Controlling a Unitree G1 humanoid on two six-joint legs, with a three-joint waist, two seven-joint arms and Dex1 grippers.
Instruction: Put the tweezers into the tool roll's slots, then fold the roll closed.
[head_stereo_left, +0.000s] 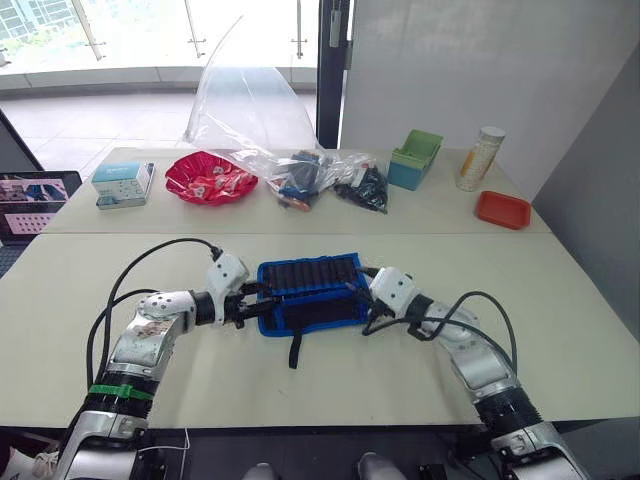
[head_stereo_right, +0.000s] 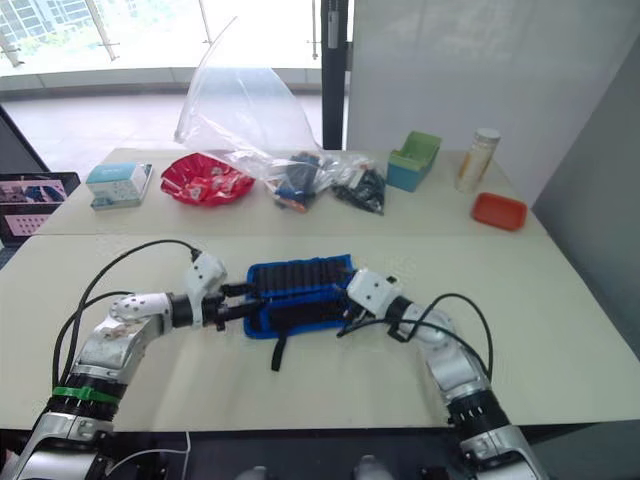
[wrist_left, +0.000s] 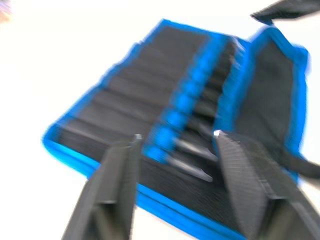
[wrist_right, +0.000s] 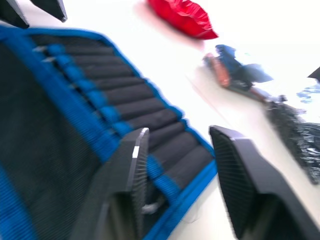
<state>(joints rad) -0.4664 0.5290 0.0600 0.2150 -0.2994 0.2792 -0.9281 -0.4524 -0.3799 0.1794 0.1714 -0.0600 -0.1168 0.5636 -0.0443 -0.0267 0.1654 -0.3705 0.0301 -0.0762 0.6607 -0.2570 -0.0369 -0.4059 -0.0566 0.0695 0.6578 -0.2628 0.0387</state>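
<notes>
The pale bench (head_stereo_left: 330, 390) is carrying the rectangular fabric tool roll (head_stereo_left: 310, 292), bright blue at its edging and black inside, lying open between the two grippers. It is looking soft and floppy, so it is likely folding best when taken by its blue border. The left gripper (wrist_left: 175, 145) is hovering with fingers spread over one end, the right gripper (wrist_right: 177, 135) likewise spread over the other. Slim silver metal tweezers (wrist_left: 192, 150) are sitting in the narrow slots (wrist_right: 125, 107), probably light and slippery.
</notes>
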